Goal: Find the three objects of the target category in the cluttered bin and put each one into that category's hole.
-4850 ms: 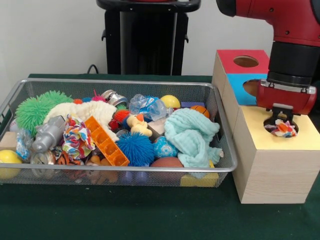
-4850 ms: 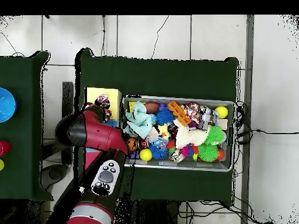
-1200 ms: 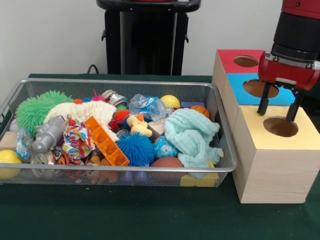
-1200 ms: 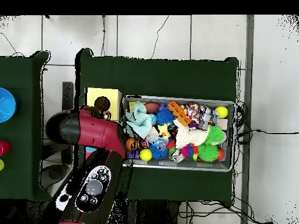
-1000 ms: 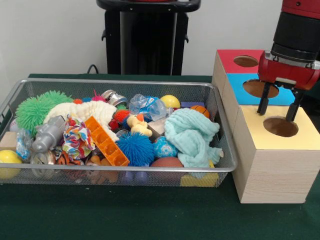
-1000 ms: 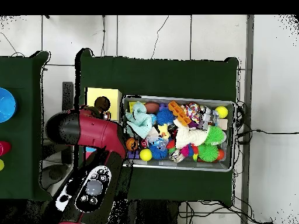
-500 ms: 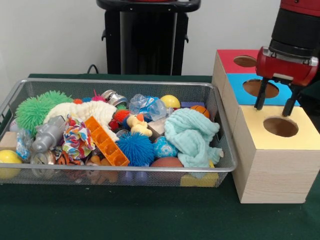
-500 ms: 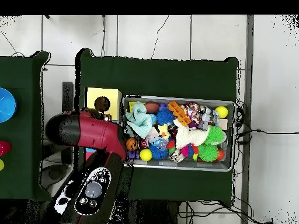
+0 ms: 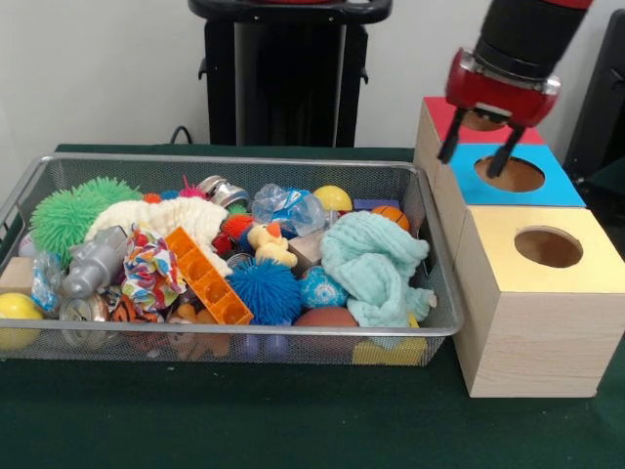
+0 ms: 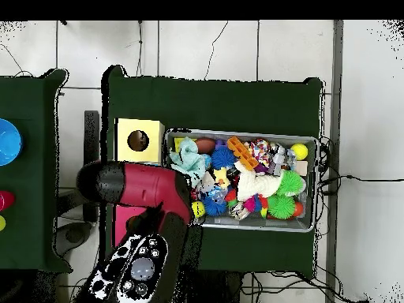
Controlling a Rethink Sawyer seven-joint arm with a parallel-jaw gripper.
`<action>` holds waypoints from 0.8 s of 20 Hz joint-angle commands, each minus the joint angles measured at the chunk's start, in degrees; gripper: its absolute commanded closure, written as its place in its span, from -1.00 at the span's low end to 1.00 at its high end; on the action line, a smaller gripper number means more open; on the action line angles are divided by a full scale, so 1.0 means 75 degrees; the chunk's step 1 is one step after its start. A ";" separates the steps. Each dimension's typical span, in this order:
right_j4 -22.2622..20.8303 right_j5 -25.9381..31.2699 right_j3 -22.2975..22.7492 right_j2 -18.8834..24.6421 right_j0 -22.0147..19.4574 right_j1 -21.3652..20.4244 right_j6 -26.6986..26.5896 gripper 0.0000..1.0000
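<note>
Hovering above blue-topped box: gripper, fingers spread, apparently empty. Wire bin of mixed toys beside yellow-topped box.

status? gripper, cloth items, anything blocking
Gripper open, empty, above the blue box. Colourful scrunchie and teal cloth lie in the bin. Yellow box's hole unobstructed.
</note>
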 commanded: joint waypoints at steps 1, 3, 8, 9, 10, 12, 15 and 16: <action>-0.1183 0.0286 0.0742 0.0406 -0.0995 -0.0525 -0.1085 -1.00; -0.1477 -0.0182 0.0809 0.0661 -0.1356 -0.0528 -0.1217 -1.00; -0.2122 -0.0635 0.0675 0.1248 -0.2151 -0.0540 -0.1495 -1.00; -0.2236 -0.0589 0.0604 0.1328 -0.2248 -0.0572 -0.1523 -1.00; -0.2333 -0.0588 0.0550 0.1413 -0.2320 -0.0586 -0.1514 -1.00; -0.2501 -0.0736 0.0526 0.1621 -0.2487 -0.0588 -0.1434 -1.00; -0.2700 -0.1064 0.0618 0.1870 -0.2642 -0.0572 -0.1114 -1.00; -0.2753 -0.1134 0.0617 0.1927 -0.2681 -0.0554 -0.0992 -1.00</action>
